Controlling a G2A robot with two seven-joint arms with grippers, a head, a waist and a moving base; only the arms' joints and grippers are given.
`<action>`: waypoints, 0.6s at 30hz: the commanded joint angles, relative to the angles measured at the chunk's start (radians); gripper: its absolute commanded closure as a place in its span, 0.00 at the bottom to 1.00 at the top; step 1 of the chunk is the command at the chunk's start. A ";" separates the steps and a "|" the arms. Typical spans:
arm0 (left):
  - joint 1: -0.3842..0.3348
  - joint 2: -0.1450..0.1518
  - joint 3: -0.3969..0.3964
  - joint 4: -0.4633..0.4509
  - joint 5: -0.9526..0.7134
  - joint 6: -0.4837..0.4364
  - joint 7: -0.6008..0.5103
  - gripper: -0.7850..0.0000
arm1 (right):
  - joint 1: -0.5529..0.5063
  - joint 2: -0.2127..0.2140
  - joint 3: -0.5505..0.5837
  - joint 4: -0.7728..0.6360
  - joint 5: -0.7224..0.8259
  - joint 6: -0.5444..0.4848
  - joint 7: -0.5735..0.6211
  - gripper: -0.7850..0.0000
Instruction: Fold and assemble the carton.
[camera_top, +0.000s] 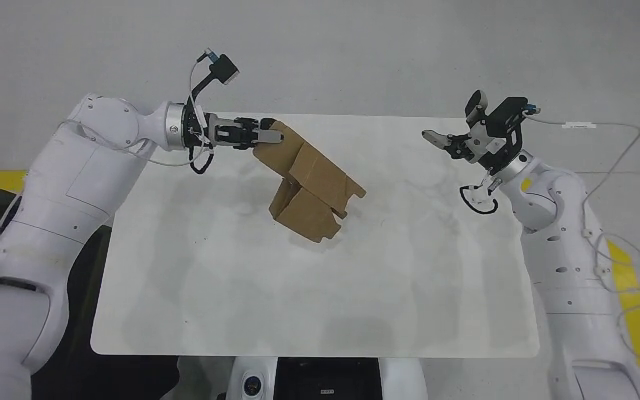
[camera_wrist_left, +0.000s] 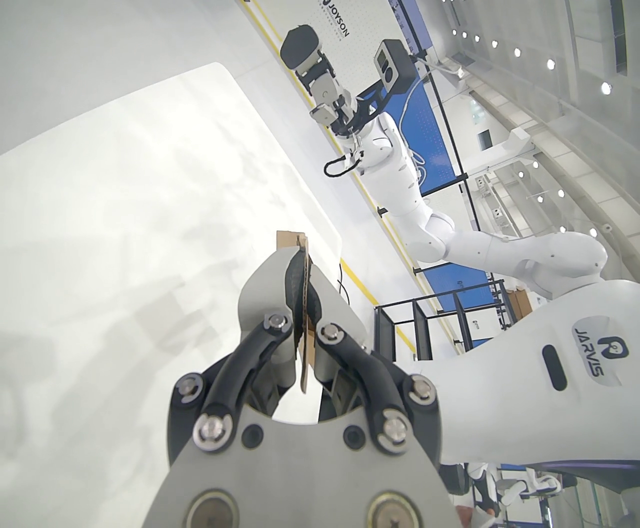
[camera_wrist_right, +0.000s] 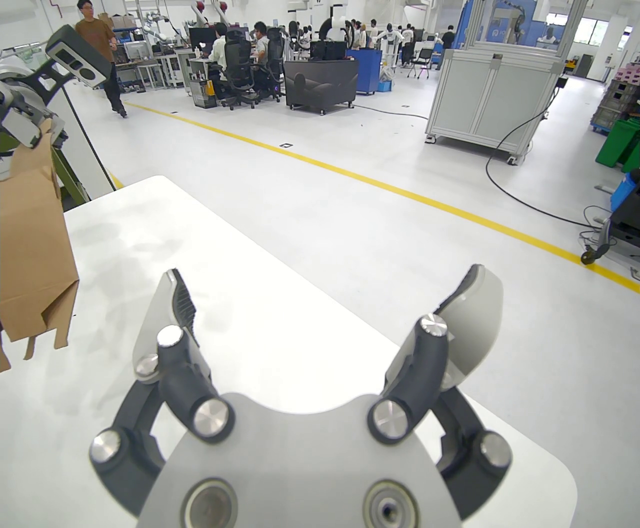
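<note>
Over the table (camera_top: 200, 290), left gripper (camera_wrist_left: 301, 280) clamps the carton (camera_top: 310, 185) by an edge — right gripper (camera_wrist_right: 325, 285), wide and empty, should brace its hanging end.

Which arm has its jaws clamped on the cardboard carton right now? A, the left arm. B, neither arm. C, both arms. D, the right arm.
A: the left gripper has its jaws shut on an edge of the carton, while the right gripper sits open, apart from it.
</note>
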 joint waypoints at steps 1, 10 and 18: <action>-0.002 -0.002 0.014 0.022 0.009 -0.018 0.018 1.00 | 0.000 0.000 0.000 0.000 0.000 0.000 0.000 0.00; -0.022 -0.017 0.067 0.052 -0.018 -0.037 0.038 1.00 | 0.025 -0.010 -0.075 0.029 0.301 -0.125 0.200 0.00; -0.029 -0.009 0.106 0.035 -0.016 -0.058 0.058 1.00 | 0.139 -0.017 -0.235 0.069 0.770 -0.171 0.628 0.00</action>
